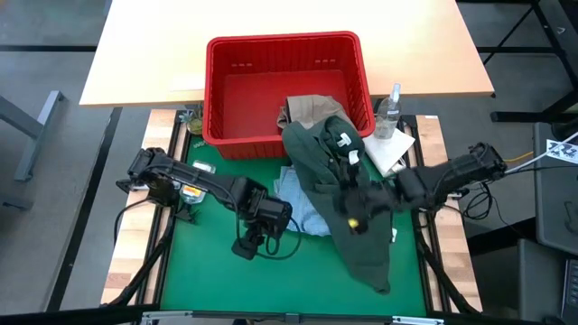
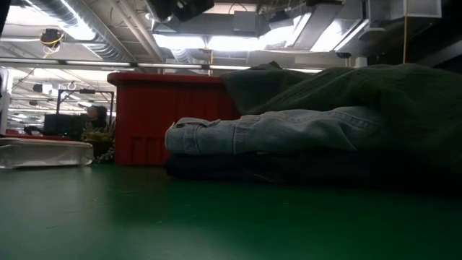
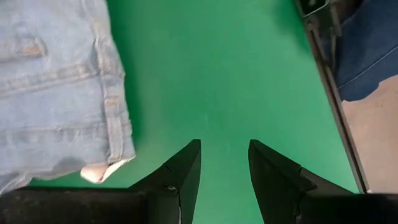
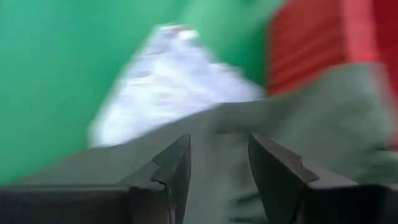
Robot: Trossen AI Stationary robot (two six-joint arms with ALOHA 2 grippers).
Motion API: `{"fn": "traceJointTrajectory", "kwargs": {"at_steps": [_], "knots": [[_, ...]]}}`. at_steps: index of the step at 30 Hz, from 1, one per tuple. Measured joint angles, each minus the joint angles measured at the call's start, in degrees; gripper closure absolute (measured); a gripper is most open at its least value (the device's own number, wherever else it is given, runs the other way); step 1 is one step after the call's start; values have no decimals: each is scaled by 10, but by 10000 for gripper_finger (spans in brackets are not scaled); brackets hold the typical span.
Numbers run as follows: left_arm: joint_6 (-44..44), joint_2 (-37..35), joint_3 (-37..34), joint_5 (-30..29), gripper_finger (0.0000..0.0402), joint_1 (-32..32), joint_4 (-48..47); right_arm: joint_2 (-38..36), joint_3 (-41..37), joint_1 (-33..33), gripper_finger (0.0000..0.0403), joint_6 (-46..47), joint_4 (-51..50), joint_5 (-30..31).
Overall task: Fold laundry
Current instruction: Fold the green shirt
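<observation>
A dark olive green garment (image 1: 348, 194) hangs from the rim of the red basket (image 1: 235, 99) and runs down the green mat toward the near edge. Its left part covers the folded light blue denim (image 1: 293, 194), which in the low view lies on a dark folded piece (image 2: 216, 170). A beige piece (image 1: 307, 108) sits in the basket. My right gripper (image 4: 219, 140) stands open above the olive garment (image 4: 323, 118), with nothing between its fingers. My left gripper (image 3: 224, 146) is open over bare mat, just beside the denim's edge (image 3: 115, 124).
A small white cloth (image 1: 395, 149) and a clear bottle (image 1: 390, 108) lie at the basket's right. Bare green mat (image 1: 208, 280) spreads at the near left. The table's near-edge rail (image 3: 329, 81) runs past my left gripper, with blue fabric (image 3: 367, 50) beyond it.
</observation>
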Motion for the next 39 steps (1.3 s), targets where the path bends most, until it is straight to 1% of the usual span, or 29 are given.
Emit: {"fn": "traceJointTrajectory", "kwargs": {"at_steps": [3,7,9,15,20,24,28,35,39], "knots": [[0,0,0,0,273,-11,18,0,23,-44,244,-43,1,41],[1,0,0,0,273,-22,32,0,32,-96,244,-88,14,60],[1,0,0,-3,273,-25,40,0,32,-122,244,-119,31,59],[0,0,0,-7,273,-29,66,11,32,-197,244,-207,100,31],[0,0,0,-9,273,-28,76,28,33,-253,244,-262,144,-14],[0,0,0,-9,273,-28,76,51,32,-292,244,-279,135,-51],[0,0,0,-9,273,-28,82,69,32,-325,244,-289,130,-51],[0,0,0,-13,273,-28,86,73,32,-369,244,-292,117,-55],[0,0,0,-14,273,-28,88,76,32,-383,244,-292,94,-101]]}}
